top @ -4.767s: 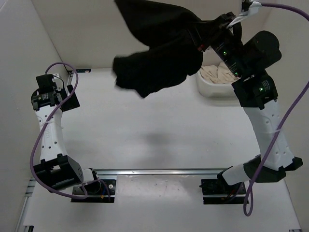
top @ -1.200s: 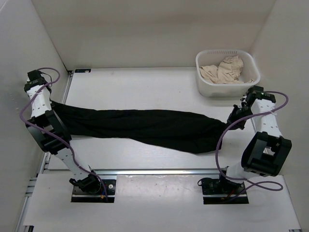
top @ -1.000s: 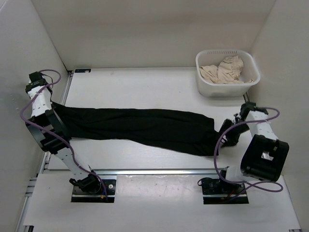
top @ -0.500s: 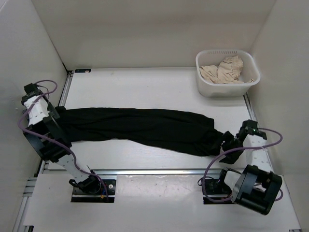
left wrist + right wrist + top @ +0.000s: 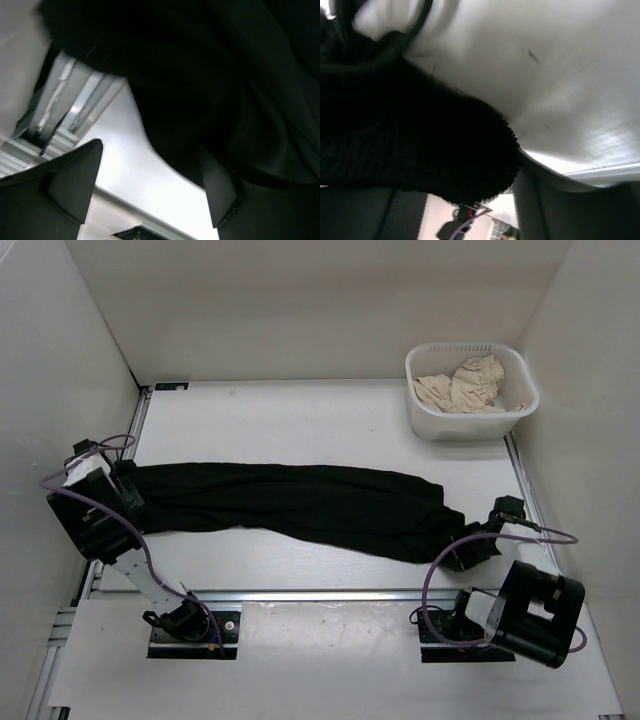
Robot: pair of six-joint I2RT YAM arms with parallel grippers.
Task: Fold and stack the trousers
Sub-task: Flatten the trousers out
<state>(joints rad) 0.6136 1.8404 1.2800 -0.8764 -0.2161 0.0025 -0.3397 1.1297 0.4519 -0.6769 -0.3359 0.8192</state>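
one snag is looming: black trousers are draping into the released left gripper; right gripper: grasp unclear

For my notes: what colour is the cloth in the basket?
The cloth is cream beige; top external view shows it best.

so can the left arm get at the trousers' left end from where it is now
Probably yes: the left gripper is open right at the trousers' left end, with cloth between its fingers and nothing else in the way.
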